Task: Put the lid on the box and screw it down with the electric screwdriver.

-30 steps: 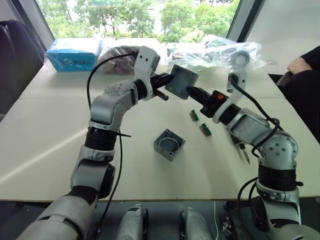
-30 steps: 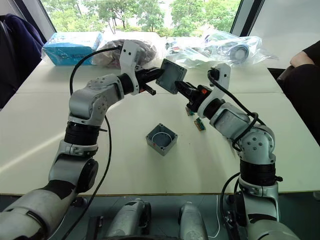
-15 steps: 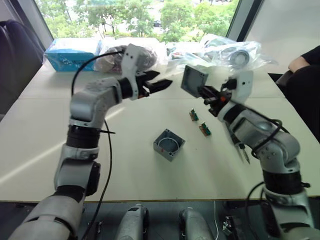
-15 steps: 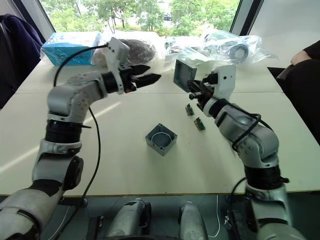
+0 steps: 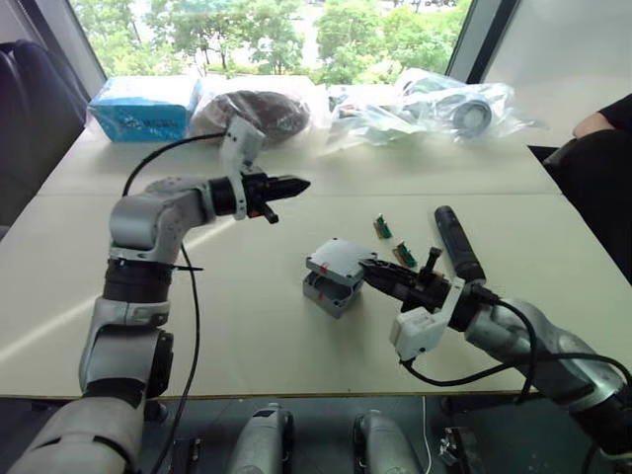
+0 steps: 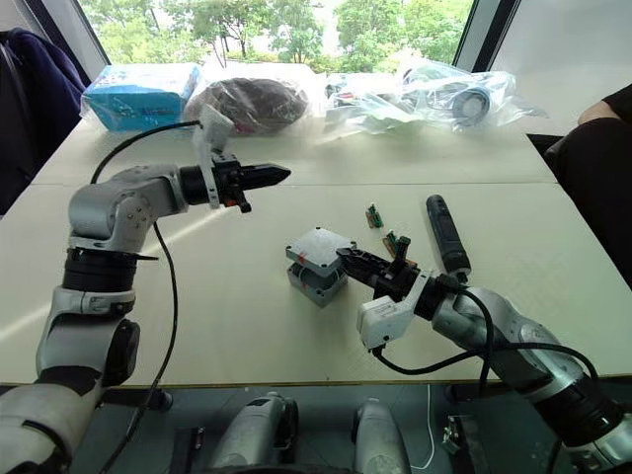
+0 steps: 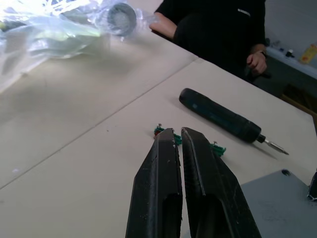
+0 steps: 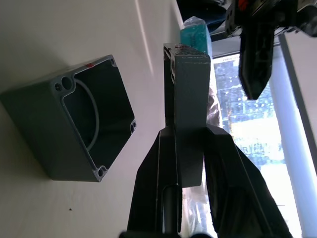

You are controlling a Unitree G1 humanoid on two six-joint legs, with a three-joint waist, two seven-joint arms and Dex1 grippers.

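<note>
The grey box (image 5: pixel 322 293) stands open-topped at mid-table, and a wire loop shows inside the box (image 8: pixel 74 126) in the right wrist view. My right gripper (image 5: pixel 365 268) is shut on one edge of the flat grey lid (image 5: pixel 339 259), which hangs tilted just over the box. Seen edge-on, the lid (image 8: pixel 185 89) sits between the right fingers. The black electric screwdriver (image 5: pixel 458 243) lies on the table to the right of the box; the left wrist view shows this screwdriver (image 7: pixel 223 118) with its metal bit. My left gripper (image 5: pixel 294 184) is shut and empty, up in the air left of and beyond the box.
Two small green parts (image 5: pixel 381 227) (image 5: pixel 404 258) lie between the box and the screwdriver. A blue packet (image 5: pixel 138 107) and clear plastic bags (image 5: pixel 425 104) line the far edge. A person in black (image 7: pixel 223 25) sits at the table's right side.
My right gripper has carried the lid down from high over the table to just above the box. The left arm has drawn back to the left and its fingers have shut.
</note>
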